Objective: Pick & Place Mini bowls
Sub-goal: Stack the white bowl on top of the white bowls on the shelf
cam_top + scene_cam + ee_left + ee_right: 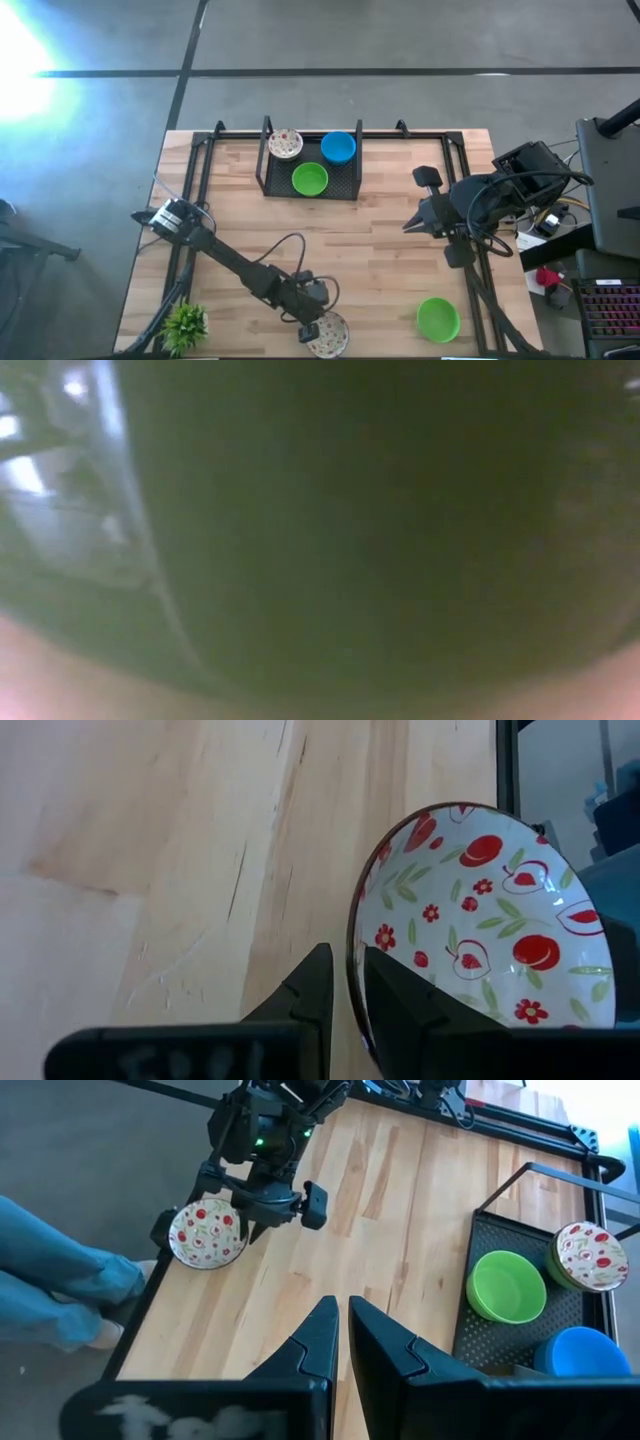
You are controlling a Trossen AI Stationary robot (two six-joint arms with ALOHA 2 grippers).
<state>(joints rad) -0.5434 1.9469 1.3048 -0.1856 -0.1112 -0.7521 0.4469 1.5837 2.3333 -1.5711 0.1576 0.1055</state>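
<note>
- The left claw (318, 331) sits at the near edge of the counter (380, 250), its fingers (315, 985) straddling the rim of a patterned bowl (480, 920), one finger inside and one outside.
- That bowl looks tilted and partly over the near edge, so this seems to be the pick step, just at the grasp.
- Next, I judge, it calls for a lift clear of the edge, then a carry across to the black tray (345, 185) at the far edge.
- The tray already holds a second patterned bowl (285, 144), a blue bowl (338, 147) and a green bowl (310, 179); little bare mesh remains.
- Another green bowl (438, 319) waits near the near right corner.
- The potted plant (185, 325) stands at the near left corner, apart from the path.
- The right claw (342, 1340) hovers near the right edge, fingers pressed almost together, holding nothing.
- The middle of the counter is open.
</note>
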